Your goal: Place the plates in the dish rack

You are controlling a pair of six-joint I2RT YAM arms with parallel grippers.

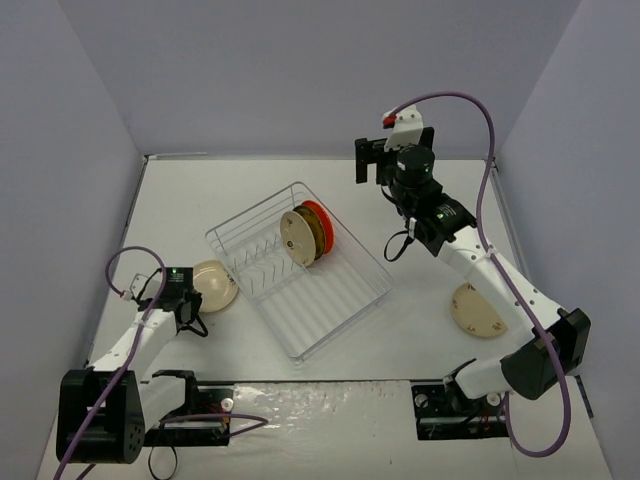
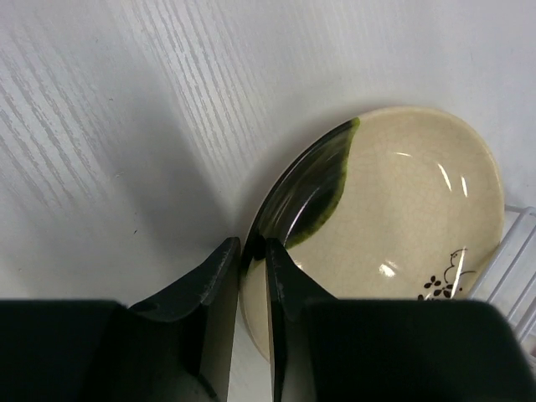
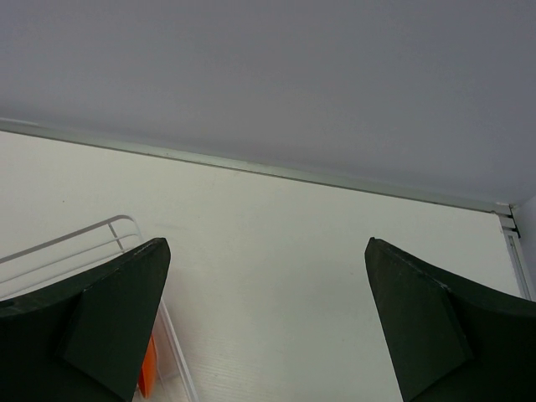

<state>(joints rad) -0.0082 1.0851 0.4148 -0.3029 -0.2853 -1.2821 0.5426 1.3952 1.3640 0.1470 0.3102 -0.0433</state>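
The white-wire dish rack point(image 1: 330, 305) sits mid-table. Three plates stand upright in it: a cream one point(image 1: 297, 240), a mustard-brown one point(image 1: 311, 232) and an orange-red one point(image 1: 320, 217). My left gripper point(image 1: 197, 292) is shut on the rim of a cream plate point(image 1: 216, 284) lying on the table left of the rack. In the left wrist view the fingers point(image 2: 285, 285) pinch that plate's dark green edge point(image 2: 394, 209). Another cream plate point(image 1: 478, 311) lies at the right. My right gripper point(image 1: 392, 150) is open and empty, raised behind the rack.
The right wrist view shows the open gripper point(image 3: 266, 244) over bare table, a rack corner wire point(image 3: 84, 239) and a sliver of the orange-red plate point(image 3: 148, 368). A rack corner point(image 2: 521, 268) shows beside the held plate. Grey walls enclose the table on three sides.
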